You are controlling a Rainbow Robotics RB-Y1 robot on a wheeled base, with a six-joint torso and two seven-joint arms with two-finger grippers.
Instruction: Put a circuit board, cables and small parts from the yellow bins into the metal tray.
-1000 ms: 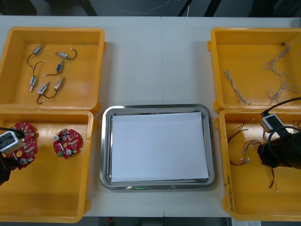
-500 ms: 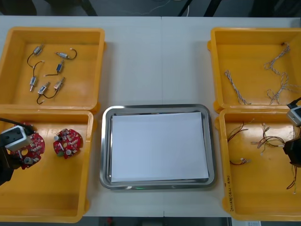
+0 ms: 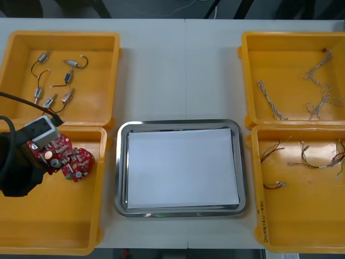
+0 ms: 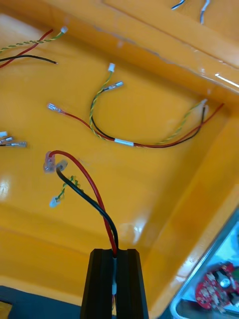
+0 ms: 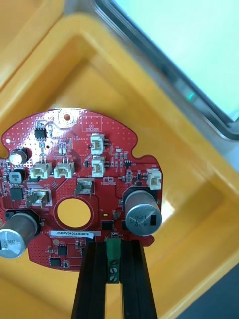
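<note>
Four yellow plastic bins stand on the light table (image 3: 178, 70), two at each side. One shiny rectangular metal tray (image 3: 121, 162), white inside, sits between the near pair.

The near left bin (image 3: 59, 221) holds two round red circuit boards. The left gripper (image 3: 44, 156) is over this bin. Its black fingers (image 5: 94, 279) are drawn almost together, pinching a green terminal block on the rim of the held board (image 5: 74, 184). That board is over the bin floor, on the side toward the tray. Seen from above, it covers part of the edge of the second board (image 3: 80, 166), which lies flat just beside it.

The far left bin (image 3: 97, 108) contains six small metal parts (image 3: 68, 75), each with a thin black wire, scattered apart.

The right gripper (image 4: 118, 279) is over the near right bin (image 3: 296, 221). Its fingers are pressed together on a thin red and black cable (image 4: 94, 199), which curves away from the tips to clear connectors. Several loose red, yellow and black cables (image 4: 134, 143) lie on that bin's floor. They cross each other, so I cannot tell their number.

The far right bin (image 3: 285, 54) holds tangles of twisted blue and white cables (image 3: 269, 101), also too tangled to count.
</note>
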